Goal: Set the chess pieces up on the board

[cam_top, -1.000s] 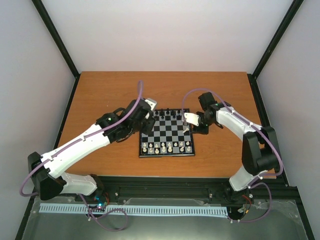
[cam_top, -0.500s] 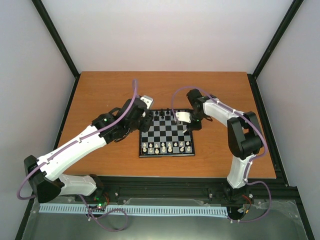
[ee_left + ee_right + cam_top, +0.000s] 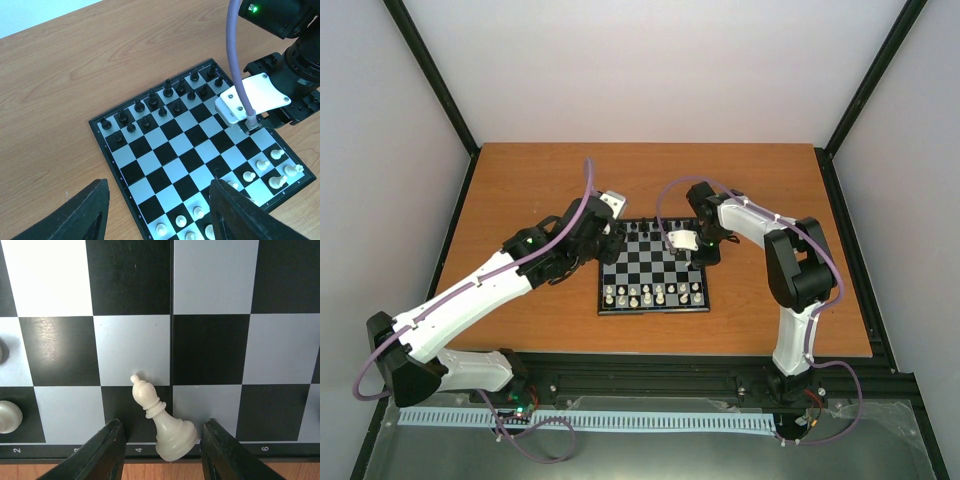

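The white bishop (image 3: 162, 420) lies tipped at the rim of the board (image 3: 190, 160), between the spread jaws of the right gripper (image 3: 164, 423), unclamped. The left gripper (image 3: 157, 186) hangs open by the board. Next, likely, pinch that bishop and stand it upright on its square.

The board (image 3: 165, 165) lay slantwise on the wooden table (image 3: 75, 75), with black pieces (image 3: 162, 100) in two rows along its far side and white pieces (image 3: 260, 164) along its near right edge. The right arm (image 3: 295, 65), carrying a white block (image 3: 252, 97) and a purple cable (image 3: 232, 50), hung over the board's right side. The dark fingers of the left gripper (image 3: 159, 185) stood wide apart above the near edge
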Motion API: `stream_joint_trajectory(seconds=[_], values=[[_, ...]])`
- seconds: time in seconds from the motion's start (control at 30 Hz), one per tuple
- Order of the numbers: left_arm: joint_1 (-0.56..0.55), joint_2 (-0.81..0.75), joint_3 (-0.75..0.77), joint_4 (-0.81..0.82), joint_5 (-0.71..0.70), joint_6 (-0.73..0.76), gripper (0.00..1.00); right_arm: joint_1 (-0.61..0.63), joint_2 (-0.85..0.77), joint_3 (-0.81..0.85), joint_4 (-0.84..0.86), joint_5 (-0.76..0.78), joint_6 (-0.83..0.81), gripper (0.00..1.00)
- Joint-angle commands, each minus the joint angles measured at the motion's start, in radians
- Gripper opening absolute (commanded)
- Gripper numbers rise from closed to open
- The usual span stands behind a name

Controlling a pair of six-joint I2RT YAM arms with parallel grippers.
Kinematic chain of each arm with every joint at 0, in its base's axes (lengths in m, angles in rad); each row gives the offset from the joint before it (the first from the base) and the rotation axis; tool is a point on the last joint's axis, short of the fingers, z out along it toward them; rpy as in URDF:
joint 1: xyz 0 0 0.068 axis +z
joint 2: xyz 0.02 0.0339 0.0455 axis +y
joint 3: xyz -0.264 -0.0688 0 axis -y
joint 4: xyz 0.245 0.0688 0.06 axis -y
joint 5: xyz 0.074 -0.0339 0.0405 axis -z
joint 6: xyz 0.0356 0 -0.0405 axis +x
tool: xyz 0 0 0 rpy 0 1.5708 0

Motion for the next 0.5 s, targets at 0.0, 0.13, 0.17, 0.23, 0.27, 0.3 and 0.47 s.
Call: stream_joint_trajectory(seconds=[0.0,0.13,0.17,0.23,0.27,0.3,0.47], values=[[0.008,-0.007,-0.001,0.019,-0.005,0.02,0.56,0.01,0.008,0.005,-0.033,0.02,0.004,0.42],[0.012,-0.001,-0.001,0.016,-0.001,0.02,0.56,0.011,0.0,-0.009,-0.042,0.02,0.008,0.39],[0.013,-0.001,0.0,0.016,-0.001,0.019,0.56,0.011,-0.005,-0.016,-0.037,0.02,0.01,0.39],[0.015,0.001,-0.001,0.016,-0.001,0.02,0.56,0.01,-0.015,-0.026,-0.031,0.021,0.012,0.37],[0.016,0.004,-0.002,0.015,-0.003,0.019,0.56,0.011,-0.021,-0.028,-0.033,0.021,0.014,0.37],[0.016,0.009,0.0,0.012,-0.003,0.019,0.56,0.011,-0.022,-0.03,-0.034,0.019,0.015,0.37],[0.016,0.019,0.005,0.005,0.004,0.016,0.56,0.012,-0.038,-0.043,-0.014,0.018,0.025,0.38]])
